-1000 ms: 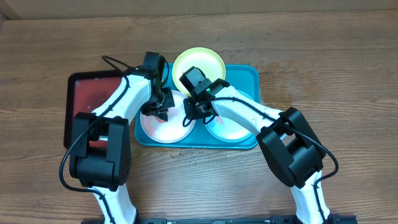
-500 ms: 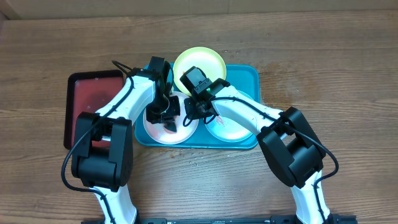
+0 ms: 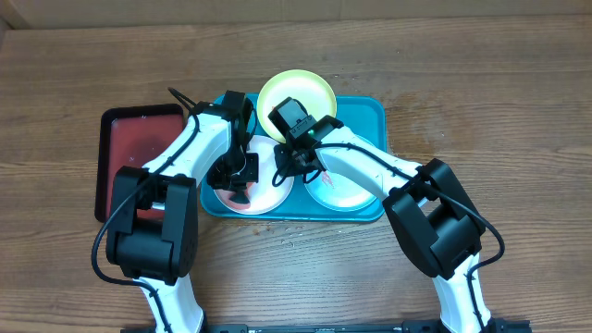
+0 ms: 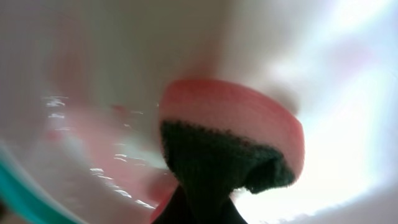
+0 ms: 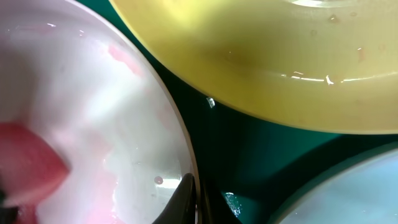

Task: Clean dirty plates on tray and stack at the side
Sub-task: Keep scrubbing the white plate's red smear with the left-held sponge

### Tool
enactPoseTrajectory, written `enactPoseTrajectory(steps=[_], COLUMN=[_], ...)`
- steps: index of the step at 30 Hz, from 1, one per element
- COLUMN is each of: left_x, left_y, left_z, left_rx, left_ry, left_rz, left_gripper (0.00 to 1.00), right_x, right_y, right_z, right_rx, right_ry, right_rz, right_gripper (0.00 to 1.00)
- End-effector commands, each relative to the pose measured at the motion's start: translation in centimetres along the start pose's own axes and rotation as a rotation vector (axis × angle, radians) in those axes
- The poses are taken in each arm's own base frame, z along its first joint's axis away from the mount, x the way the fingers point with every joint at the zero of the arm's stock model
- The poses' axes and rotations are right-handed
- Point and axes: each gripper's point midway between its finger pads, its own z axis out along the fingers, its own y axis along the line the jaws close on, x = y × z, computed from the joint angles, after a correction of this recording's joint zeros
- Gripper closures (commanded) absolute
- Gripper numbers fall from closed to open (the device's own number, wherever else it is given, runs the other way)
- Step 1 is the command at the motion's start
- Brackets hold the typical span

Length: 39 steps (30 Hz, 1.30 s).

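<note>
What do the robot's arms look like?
The left arm and the right arm are both made of smooth white tubes joined by chunky black blocks. A thin black cable loops out near the left wrist. The left pincer and right pincer are black too.

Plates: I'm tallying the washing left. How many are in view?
3. White plate front left on the tray, under the left gripper; mint plate front right; yellow-green plate at the back, overhanging the rim. None seems hidden.
</note>
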Motion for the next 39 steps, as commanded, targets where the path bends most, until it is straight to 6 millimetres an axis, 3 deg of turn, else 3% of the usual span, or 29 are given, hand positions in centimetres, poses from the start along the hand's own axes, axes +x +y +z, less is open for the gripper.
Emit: enactPoseTrajectory(steps=[1,5,12,18,21,24,29,33,36,39], left_x=[-1.3,-2.3,-4.8,-4.8,-3.9,-2.9,-1.2,-1.9,-3.4,-5.1], left_y=[1.0,-0.9,-7.1,-7.6,-7.1,-5.2,-0.4,3.7,4.1,3.0], left_z=[-0.1,-0.2,-1.8,-1.9,-1.4,-0.6,0.2,-0.4,-0.7,-0.7], left_rx=[-0.074,0.034,0.374,0.395,0.365,0.260,-0.010,-0.241,-0.269,-0.204], left_ry=[-0.054,-0.082,-0.155,-0.152,-0.118,-0.083,-0.050,-0.108,-0.177,-0.240], left_rz=[-0.051,-0.049,-0.037,-0.052,-0.061,-0.081,-0.097,-0.102,-0.110,-0.120], left_gripper=[0.96,0.96,0.96,0.96,0.96,0.96,0.96,0.96,0.96,0.96], right_x=[0.6,1.2,1.2,1.2,1.2,1.2,1.1,1.0,0.9,0.9], right_y=[-0.2,-0.6,-0.6,-0.6,-0.6,-0.6,-0.8,-1.0,-1.1,-1.0], right_z=[1.2,2.2,2.3,2.3,2.3,2.3,2.3,2.3,2.3,2.3], right_rx=[0.006,0.019,0.017,0.017,0.018,0.017,0.019,0.019,0.020,0.018], right_ry=[0.029,0.055,0.053,0.053,0.053,0.053,0.052,0.052,0.051,0.051], right_rz=[0.003,0.005,-0.003,-0.006,-0.006,-0.007,-0.005,-0.002,-0.001,-0.016], right_gripper=[0.96,0.96,0.96,0.96,0.96,0.96,0.96,0.96,0.96,0.96])
